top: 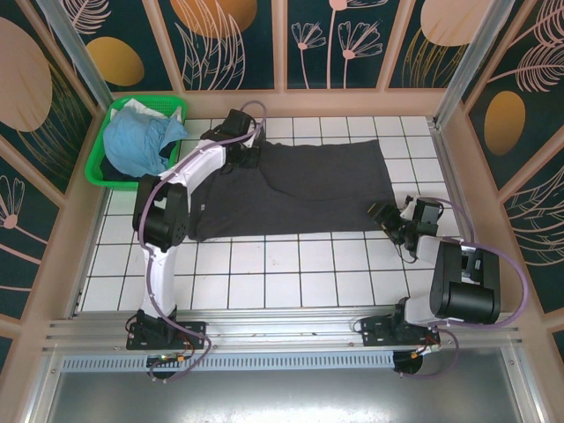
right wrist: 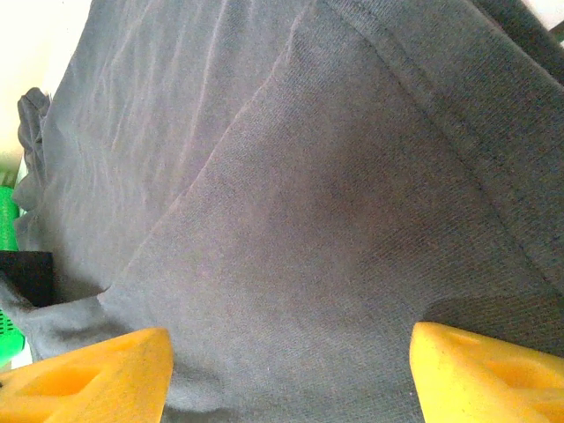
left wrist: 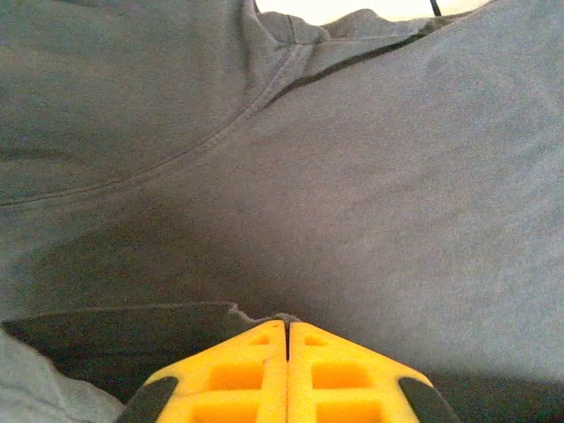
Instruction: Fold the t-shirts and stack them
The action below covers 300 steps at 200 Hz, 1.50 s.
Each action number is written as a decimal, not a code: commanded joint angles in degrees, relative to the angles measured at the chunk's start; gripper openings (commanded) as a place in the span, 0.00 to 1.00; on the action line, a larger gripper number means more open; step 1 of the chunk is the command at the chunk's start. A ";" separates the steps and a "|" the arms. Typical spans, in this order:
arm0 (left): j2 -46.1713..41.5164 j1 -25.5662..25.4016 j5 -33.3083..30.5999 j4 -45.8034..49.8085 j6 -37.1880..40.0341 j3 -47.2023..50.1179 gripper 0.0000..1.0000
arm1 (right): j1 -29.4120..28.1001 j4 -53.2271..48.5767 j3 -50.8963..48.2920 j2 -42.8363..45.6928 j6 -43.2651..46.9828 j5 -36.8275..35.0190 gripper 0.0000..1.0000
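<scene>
Top view, shirts: the dark grey t-shirt [top: 308, 185] lies spread flat across the far half of the white tiled table [top: 291, 264]. The light blue t-shirt [top: 137, 141] sits heaped in the green basket [top: 100, 169] at the far left corner.
Top view, my arms: my left pincer [top: 244, 157] is raised over the grey shirt's far left part. My right pincer [top: 381, 214] sits at its near right corner.
Left wrist view, pincer: my left pincer [left wrist: 287, 324] has its yellow fingers pressed together, with only a thin seam between them.
Left wrist view, cloth: the tips meet the edge of a dark fold of the dark grey t-shirt [left wrist: 352, 176]. I cannot tell whether any cloth is caught.
Right wrist view, pincer: my right pincer [right wrist: 291, 339] is spread wide, with a yellow finger at each lower corner.
Right wrist view, cloth: the dark grey t-shirt [right wrist: 291, 176] stretches away beyond my fingers, its hem seam running along the right. A sliver of the green basket [right wrist: 7, 211] shows at the left edge.
</scene>
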<state>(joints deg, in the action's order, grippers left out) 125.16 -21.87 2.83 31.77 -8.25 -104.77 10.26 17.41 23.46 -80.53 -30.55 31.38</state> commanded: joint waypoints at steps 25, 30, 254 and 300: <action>3.36 -0.02 0.38 0.48 0.46 -0.59 0.37 | -1.21 -0.61 -0.61 0.42 0.20 -0.39 0.72; 3.05 -0.02 -0.03 0.27 0.43 -0.45 0.39 | -1.35 -0.70 -0.61 0.49 0.22 -0.44 0.72; -38.16 5.87 -5.33 -31.42 -30.80 72.39 0.66 | -10.20 -14.15 9.06 -7.35 -0.13 -19.24 0.60; -44.06 8.04 -13.88 -24.39 -30.36 72.79 0.68 | -6.13 -13.95 6.39 -3.69 0.37 -16.90 0.58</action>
<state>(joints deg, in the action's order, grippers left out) 84.12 -16.60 -1.39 -0.91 -38.02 -33.85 1.28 7.92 32.34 -85.65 -30.52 17.06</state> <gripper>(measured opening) 0.666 0.577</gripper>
